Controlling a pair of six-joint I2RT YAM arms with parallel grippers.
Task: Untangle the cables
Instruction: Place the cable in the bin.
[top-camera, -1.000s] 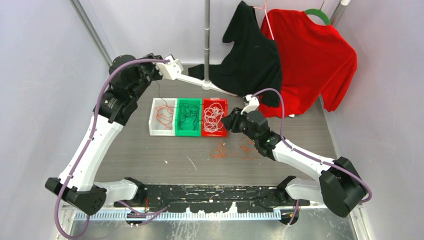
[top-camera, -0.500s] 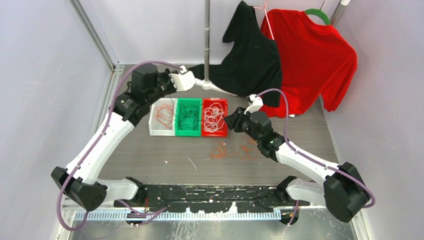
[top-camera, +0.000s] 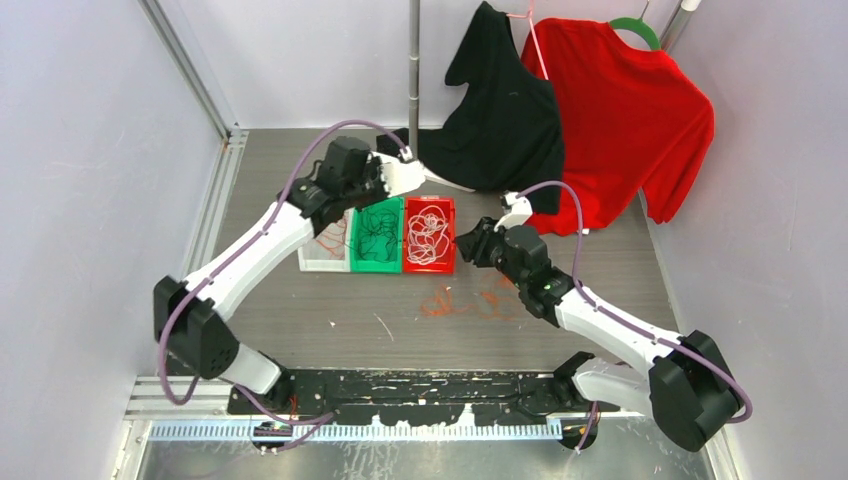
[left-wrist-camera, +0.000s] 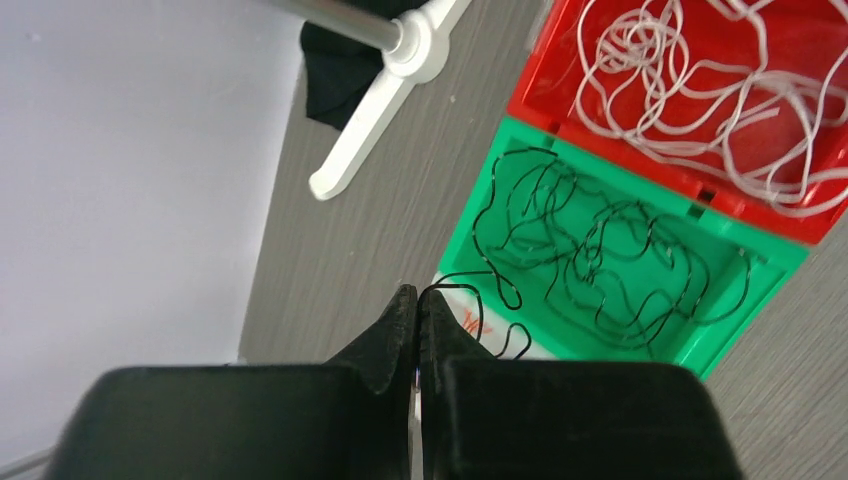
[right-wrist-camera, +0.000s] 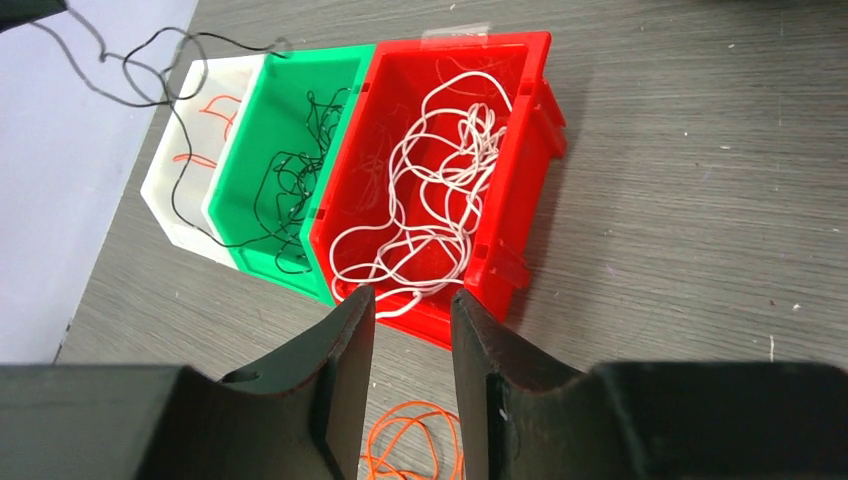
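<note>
table (top-camera: 300, 310) | stand (top-camera: 414, 80), shirts (top-camera: 620, 110) behind bins (top-camera: 377, 266) — left gripper (left-wrist-camera: 417, 293) pinches black cable (left-wrist-camera: 460, 287)

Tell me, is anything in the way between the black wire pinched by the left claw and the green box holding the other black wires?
Nothing visible is. The left gripper holds the black cable right beside the green bin, which is open on top. The cable's slack trails across the neighbouring white bin into the green one.
</note>
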